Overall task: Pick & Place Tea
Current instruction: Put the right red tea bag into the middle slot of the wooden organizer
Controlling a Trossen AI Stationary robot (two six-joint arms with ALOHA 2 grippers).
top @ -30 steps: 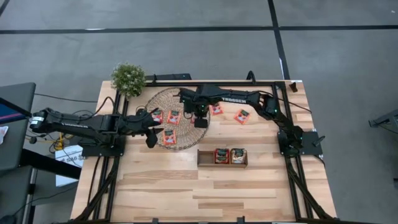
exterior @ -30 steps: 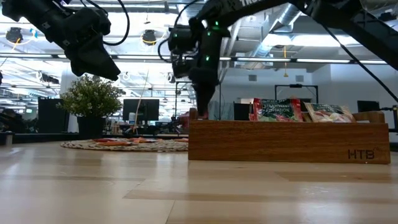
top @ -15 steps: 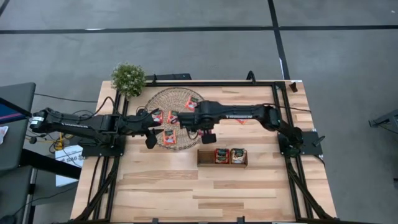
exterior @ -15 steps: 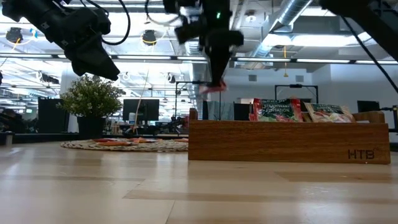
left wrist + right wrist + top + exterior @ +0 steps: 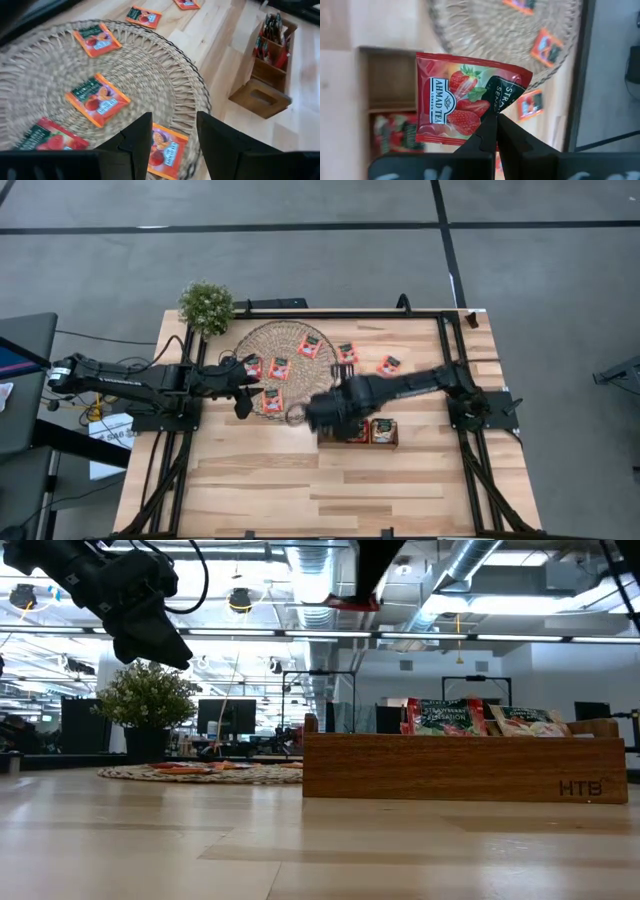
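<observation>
I've got the woven mat (image 5: pixel 283 370) toward the worktop's (image 5: pixel 330 490) back-left, plant (image 5: pixel 207 306) at that corner, tray (image 5: pixel 358 442) mid-worktop, right of the mat.

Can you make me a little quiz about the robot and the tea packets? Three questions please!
1. True or false: the right gripper has its jaws shut on a red strawberry tea sachet.
2. Which part of the wooden tray looks empty in the right wrist view?
A. the one beside the filled part
B. the one with sachets standing in it
C. none of them
3. Fill in: the left gripper hovers with open jaws over the round woven ____.

Key:
1. True
2. A
3. mat
</observation>
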